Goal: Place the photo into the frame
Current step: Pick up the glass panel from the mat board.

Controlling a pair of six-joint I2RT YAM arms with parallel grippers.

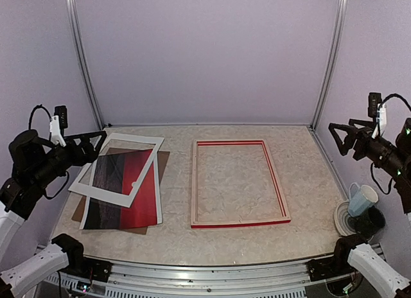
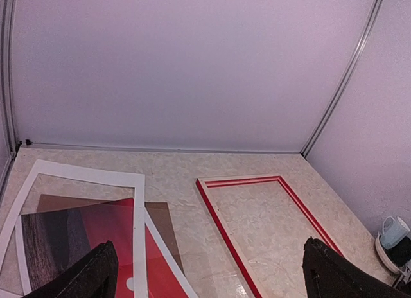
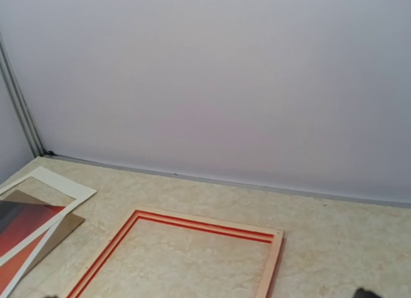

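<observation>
Tabletop [image 1: 308, 157] with a pale marbled surface carries two groups of things. Right of centre in the top view lies the frame [image 1: 241, 224], flat, its red and pale-wood rails enclosing bare tabletop. Left of centre lies the photo [image 1: 131, 205], picture side up with red sky and a dark band showing. It rests on a brown backing board [image 1: 164, 166] whose edges peek out at the right and the lower left. A white mat [image 1: 136, 138] lies askew over the photo's upper part, rotated against it, its upper corners reaching past the photo towards the back wall. Photo and frame are near each other but not touching. The left tool [image 1: 99, 142] hovers at the left edge of the view, by the mat's upper left corner, fingers wide apart and holding nothing. The right tool [image 1: 335, 137] hangs at the right edge, fingers likewise spread and empty. A pale mug [image 1: 363, 198] stands at the tabletop's right edge, at lower right.
</observation>
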